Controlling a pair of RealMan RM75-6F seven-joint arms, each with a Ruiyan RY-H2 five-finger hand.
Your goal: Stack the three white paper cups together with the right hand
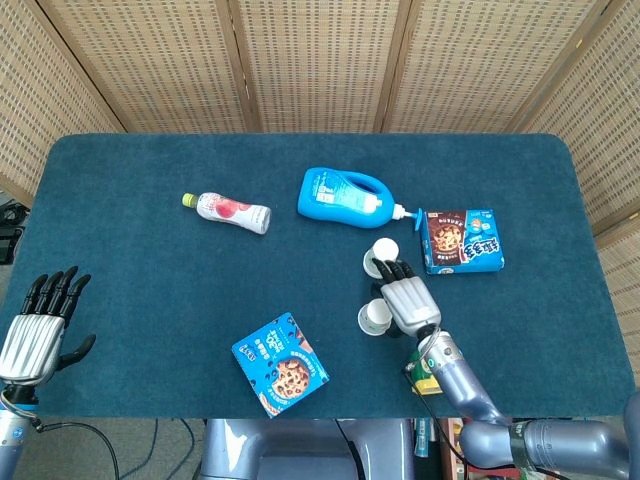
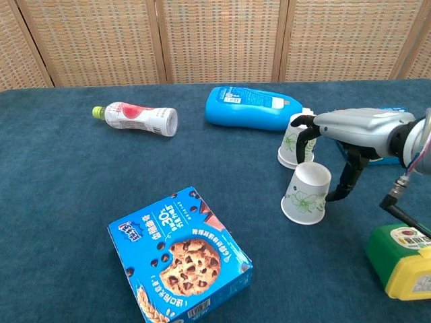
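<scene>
Two white paper cups with green leaf prints stand upside down right of the table's middle. The far cup (image 1: pixel 381 250) (image 2: pixel 294 143) is close to the blue bottle, and the near cup (image 1: pixel 372 319) (image 2: pixel 307 194) stands a little in front of it. I see no third cup on its own. My right hand (image 1: pixel 408 300) (image 2: pixel 351 126) hovers low between the two, its fingertips (image 2: pixel 301 122) curled against the far cup's upper right side and its thumb (image 2: pixel 343 185) hanging just right of the near cup. It grips nothing. My left hand (image 1: pixel 40 325) hovers with fingers apart at the table's near left edge.
A blue detergent bottle (image 1: pixel 345 197) (image 2: pixel 252 108) lies behind the cups, and a pink drink bottle (image 1: pixel 230 210) (image 2: pixel 138 116) lies further left. One cookie box (image 1: pixel 281 363) (image 2: pixel 178 252) sits front centre, another (image 1: pixel 461 240) right of the cups. A green-and-yellow object (image 2: pixel 404 259) sits at the front right.
</scene>
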